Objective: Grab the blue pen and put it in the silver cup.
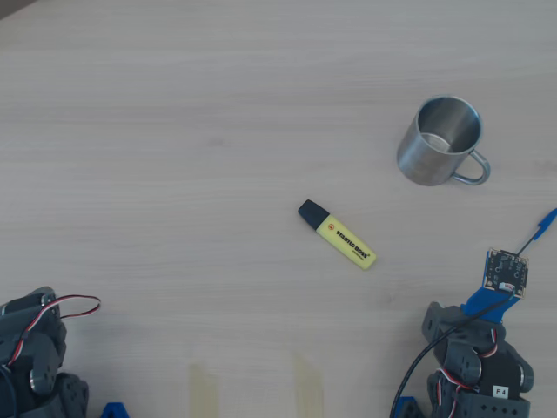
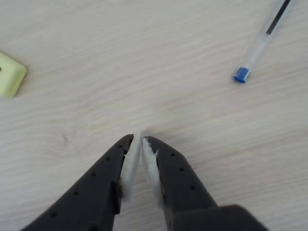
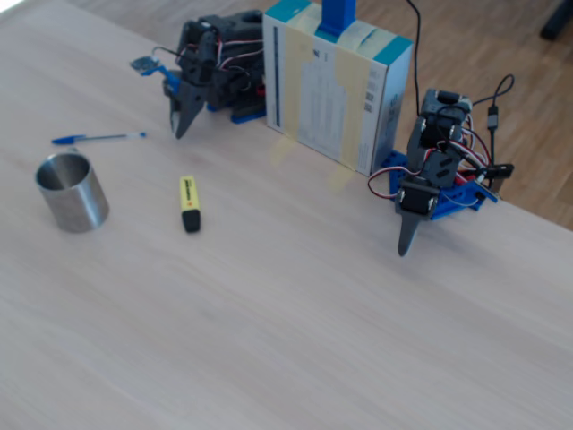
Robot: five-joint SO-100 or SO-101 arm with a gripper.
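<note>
Bench [image 1: 174, 131] of pale wood grain carries everything here. The blue pen [image 3: 98, 138] lies flat on it, just behind the silver cup [image 3: 72, 192] in the fixed view but not touching it; in the overhead view only its blue end shows at the right edge. The silver cup stands upright, handle turned toward the lower right in the overhead view, its inside bare metal. A yellow highlighter [image 1: 338, 235] with a black cap lies near the middle, well apart from both. In the wrist view the gripper [image 2: 141, 139] is clenched on nothing, its white-padded tips nearly meeting above bare wood, with the pen's blue end up and to the right of it. A second arm [image 3: 434, 170] stands beside a blue-and-white box [image 3: 336, 85].
</note>
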